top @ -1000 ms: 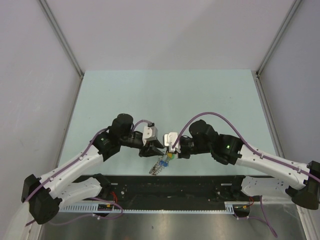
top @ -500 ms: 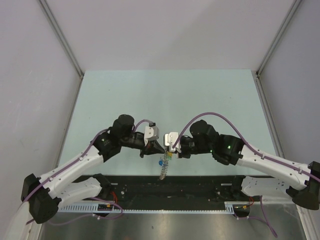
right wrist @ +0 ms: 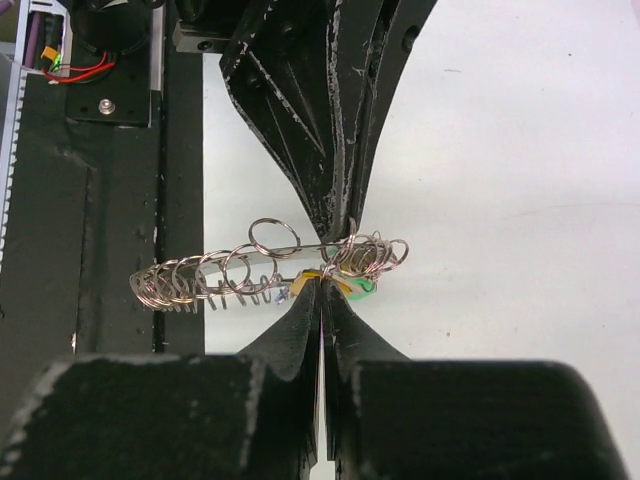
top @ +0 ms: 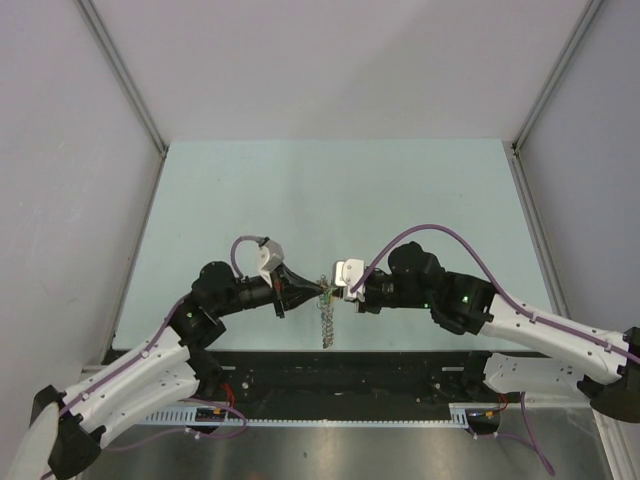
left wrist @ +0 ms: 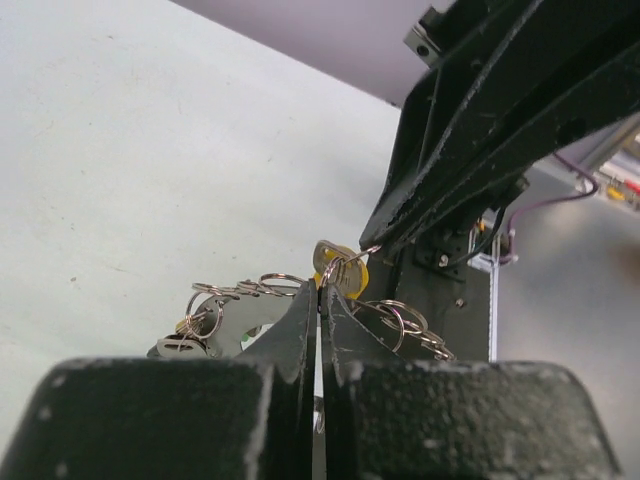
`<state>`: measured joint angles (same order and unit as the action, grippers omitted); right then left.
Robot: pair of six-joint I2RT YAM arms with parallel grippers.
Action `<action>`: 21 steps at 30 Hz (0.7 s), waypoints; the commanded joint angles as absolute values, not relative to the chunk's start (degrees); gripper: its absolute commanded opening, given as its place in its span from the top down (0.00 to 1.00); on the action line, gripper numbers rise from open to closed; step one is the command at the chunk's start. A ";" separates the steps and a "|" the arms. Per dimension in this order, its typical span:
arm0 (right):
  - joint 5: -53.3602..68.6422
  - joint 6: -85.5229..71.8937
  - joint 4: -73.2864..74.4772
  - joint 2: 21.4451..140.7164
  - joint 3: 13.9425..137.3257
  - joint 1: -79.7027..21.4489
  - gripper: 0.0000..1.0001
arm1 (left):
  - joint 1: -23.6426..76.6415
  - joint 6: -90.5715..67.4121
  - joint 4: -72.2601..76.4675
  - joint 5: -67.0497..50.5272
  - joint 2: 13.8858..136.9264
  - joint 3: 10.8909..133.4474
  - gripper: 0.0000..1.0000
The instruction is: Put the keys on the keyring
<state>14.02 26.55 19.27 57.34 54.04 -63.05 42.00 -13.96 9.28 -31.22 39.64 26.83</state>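
My two grippers meet tip to tip above the pale green table. The left gripper point(top: 320, 290) point(left wrist: 320, 292) is shut on a loop of the keyring point(top: 325, 325). The keyring is a grey chain of small metal rings that hangs down from the tips toward the near edge; it also shows in the right wrist view point(right wrist: 200, 275) and the left wrist view point(left wrist: 240, 291). The right gripper point(top: 338, 291) point(right wrist: 322, 287) is shut on a thin wire ring, with the yellow head point(right wrist: 318, 276) just beyond its tips and a green head point(right wrist: 363, 288) beside it. The yellow key point(left wrist: 342, 268) sits among the rings. The black-and-white tag is not clearly seen.
The table point(top: 330, 200) ends at a black rail point(top: 340, 375) along its near edge, just below the hanging chain. Grey walls and metal posts stand left point(top: 120, 70) and right point(top: 555, 75).
The left arm has swung toward the near edge and to the left, its gripper now pointing level to the right. The ring chain, bunched to the lower left a second ago, now hangs straight down between the tips.
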 commanded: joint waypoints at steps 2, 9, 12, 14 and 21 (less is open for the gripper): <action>13.10 23.47 15.91 56.86 52.39 -64.07 1.00 | 42.28 -23.47 24.17 -23.29 37.44 24.44 1.00; 9.41 21.62 12.13 54.93 50.63 -63.99 0.88 | 42.45 -22.50 23.99 -25.05 37.36 23.91 1.00; 7.82 21.01 10.90 54.49 50.10 -64.07 0.84 | 42.54 -22.15 23.47 -25.40 37.18 23.91 1.00; 7.47 20.83 10.02 54.32 49.84 -64.07 0.83 | 42.63 -21.97 23.12 -25.58 37.09 23.99 1.00; 8.17 18.99 7.56 53.18 49.22 -64.16 0.65 | 42.71 -21.10 21.80 -25.05 36.39 23.99 1.00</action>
